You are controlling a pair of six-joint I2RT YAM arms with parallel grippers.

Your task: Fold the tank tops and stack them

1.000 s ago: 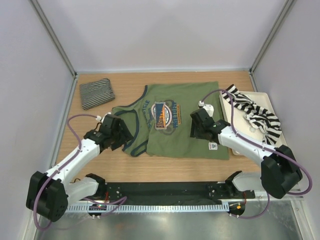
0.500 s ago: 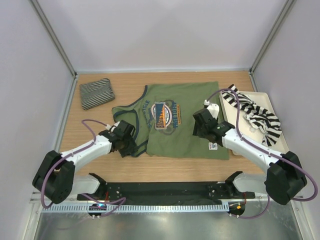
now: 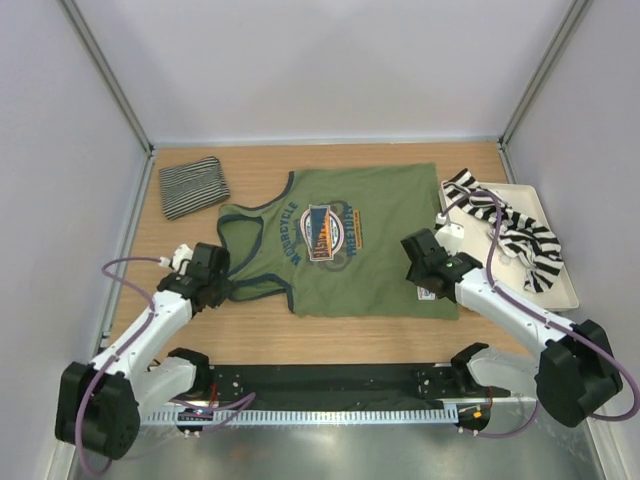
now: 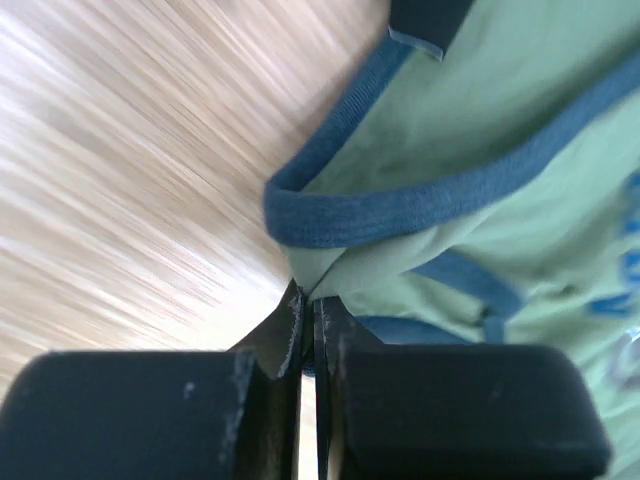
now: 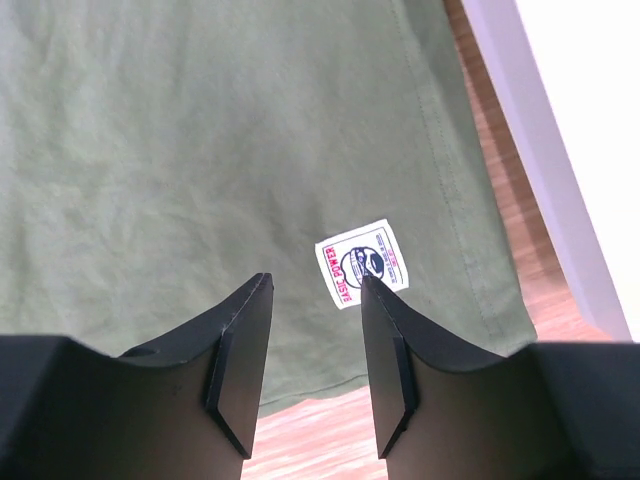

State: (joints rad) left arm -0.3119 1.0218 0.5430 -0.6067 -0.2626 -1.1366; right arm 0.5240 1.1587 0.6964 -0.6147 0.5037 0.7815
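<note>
Pinching strap of olive top (image 4: 500,130): left claw (image 4: 307,305)

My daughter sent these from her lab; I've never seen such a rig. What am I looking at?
Two robot arms stand at a table's near edge. The wide picture is from a camera above and behind them; each close-up is from a camera on one wrist. On the table lie a green top spread flat, a folded pinstriped top far left, and a tray holding a crumpled striped top. The left tool is shut, pinching the green top's edge by a blue-trimmed strap. The right tool is open over that top's hem, beside a label, holding nothing.
</note>
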